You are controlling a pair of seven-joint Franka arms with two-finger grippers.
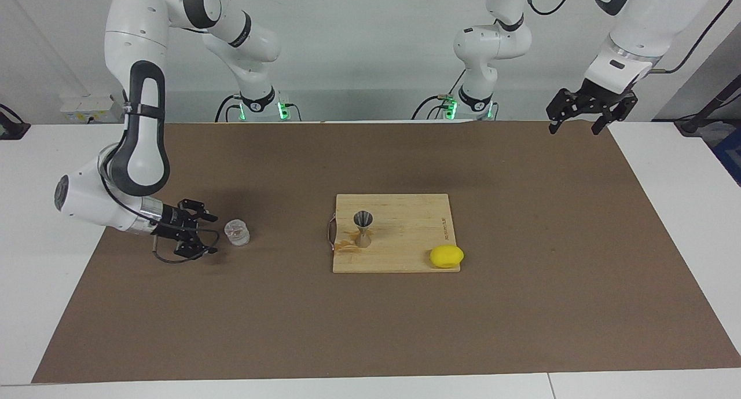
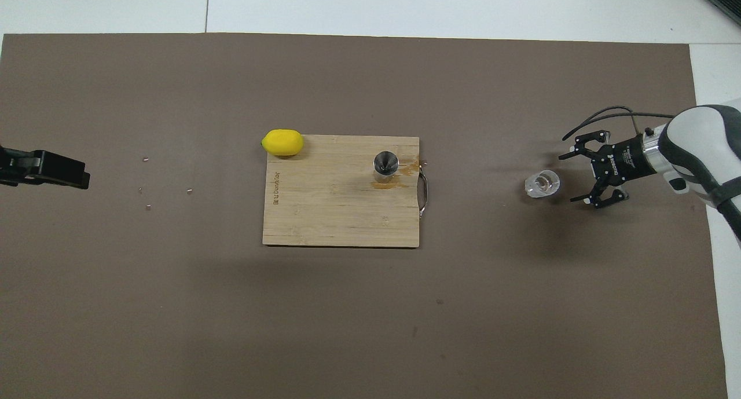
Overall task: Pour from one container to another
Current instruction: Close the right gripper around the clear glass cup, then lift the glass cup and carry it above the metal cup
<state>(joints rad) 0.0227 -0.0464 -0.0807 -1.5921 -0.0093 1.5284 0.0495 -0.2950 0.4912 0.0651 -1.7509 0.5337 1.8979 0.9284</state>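
Clear ribbed glass cup [image 1: 237, 233], upright on the brown mat [image 1: 521, 306], left of centre in the facing view. Right gripper [image 1: 204, 235], fingers spread and empty, hangs tilted just beside it, mouth facing the cup along the table's length. Jigger [image 1: 363, 228] stands on the cutting board [image 1: 405, 237] at frame centre, lemon [image 1: 446, 256] at the board's corner. Left gripper [image 1: 579, 121] waits, open, upper right.

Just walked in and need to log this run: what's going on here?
The right gripper is open, low over the mat beside the clear glass cup, lined up to grasp it but not touching. The metal jigger stands upright on the cutting board, with a lemon at the board's corner. The left gripper waits, open, raised over the mat's edge at its own end. Nothing is being poured at this moment.
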